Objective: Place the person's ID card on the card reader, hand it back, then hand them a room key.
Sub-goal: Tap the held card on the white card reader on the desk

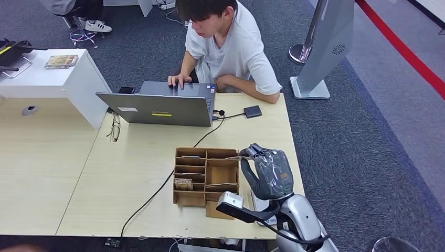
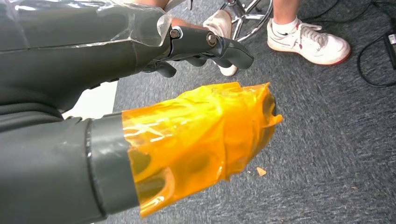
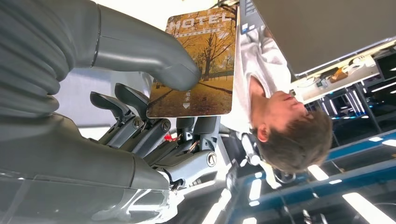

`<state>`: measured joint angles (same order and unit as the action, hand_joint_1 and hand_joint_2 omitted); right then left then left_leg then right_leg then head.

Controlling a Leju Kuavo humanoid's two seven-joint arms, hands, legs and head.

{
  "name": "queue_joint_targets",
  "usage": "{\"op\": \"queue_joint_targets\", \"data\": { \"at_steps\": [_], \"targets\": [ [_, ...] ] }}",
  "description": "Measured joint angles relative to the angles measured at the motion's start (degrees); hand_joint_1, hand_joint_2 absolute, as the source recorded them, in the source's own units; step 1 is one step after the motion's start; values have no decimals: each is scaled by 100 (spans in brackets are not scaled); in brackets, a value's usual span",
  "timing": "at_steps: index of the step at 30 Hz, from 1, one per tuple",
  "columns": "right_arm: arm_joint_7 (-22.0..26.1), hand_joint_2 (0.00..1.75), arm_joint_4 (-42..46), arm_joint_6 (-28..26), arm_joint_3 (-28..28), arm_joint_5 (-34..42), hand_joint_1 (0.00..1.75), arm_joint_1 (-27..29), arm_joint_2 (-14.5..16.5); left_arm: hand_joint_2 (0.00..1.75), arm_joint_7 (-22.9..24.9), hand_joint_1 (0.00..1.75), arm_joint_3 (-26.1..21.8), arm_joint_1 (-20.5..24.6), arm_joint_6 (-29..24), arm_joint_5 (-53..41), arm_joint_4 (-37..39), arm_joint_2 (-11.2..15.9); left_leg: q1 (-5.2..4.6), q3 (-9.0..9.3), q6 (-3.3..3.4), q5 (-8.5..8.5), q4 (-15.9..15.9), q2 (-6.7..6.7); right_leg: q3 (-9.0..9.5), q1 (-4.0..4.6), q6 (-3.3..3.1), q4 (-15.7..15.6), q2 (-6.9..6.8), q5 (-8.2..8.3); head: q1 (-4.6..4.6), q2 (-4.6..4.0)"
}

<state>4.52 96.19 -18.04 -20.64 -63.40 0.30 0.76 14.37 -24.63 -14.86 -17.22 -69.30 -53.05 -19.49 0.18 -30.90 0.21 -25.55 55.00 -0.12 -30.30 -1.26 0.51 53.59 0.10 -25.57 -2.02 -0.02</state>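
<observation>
Right wrist view: the right hand (image 3: 154, 116) pinches a room key (image 3: 198, 60) printed "HOTEL" over golden autumn trees.

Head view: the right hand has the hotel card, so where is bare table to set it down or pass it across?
Bare tabletop lies left of the wooden organizer, bordered by the black cable. Another patch lies between organizer and card reader. The laptop crowds the far edge. The right hand holds the hotel card.

Bright, even indoor light, soft shadows; ceiling lights glare, close wrist parts blur.
</observation>
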Motion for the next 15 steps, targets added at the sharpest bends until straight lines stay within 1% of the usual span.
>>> {"op": "queue_joint_targets", "data": {
  "at_steps": [3, 8, 12, 15],
  "targets": [
    [135, 175, 94, 108, 185, 405, 175, 108, 0, 0, 54, 0, 65, -56, 6, 74, -83, -10, 0, 0, 0, -1, 0, 0, 0, 0, 0, 0, 0, 0, -1, 0],
    [382, 175, 176, 464, 481, 1220, 175, 238, 2, 0, 63, 0, 133, -121, -14, 153, -176, -34, 0, -1, -1, -1, 0, -3, 0, 0, 0, -1, -3, 0, 0, 0],
    [444, 175, 193, 545, 631, 1367, 175, 299, 2, 0, 61, 0, 149, -136, -25, 173, -193, -44, 0, 0, -1, -1, 0, -3, 0, 0, 0, 0, -3, 0, -1, 0],
    [526, 175, 197, 688, 713, 1700, 175, 330, 14, 0, 28, 0, 165, -137, -69, 186, -201, -45, 0, 0, -1, -1, 0, -3, 0, 0, 0, 0, -3, 0, -1, 0]
  ]
}}
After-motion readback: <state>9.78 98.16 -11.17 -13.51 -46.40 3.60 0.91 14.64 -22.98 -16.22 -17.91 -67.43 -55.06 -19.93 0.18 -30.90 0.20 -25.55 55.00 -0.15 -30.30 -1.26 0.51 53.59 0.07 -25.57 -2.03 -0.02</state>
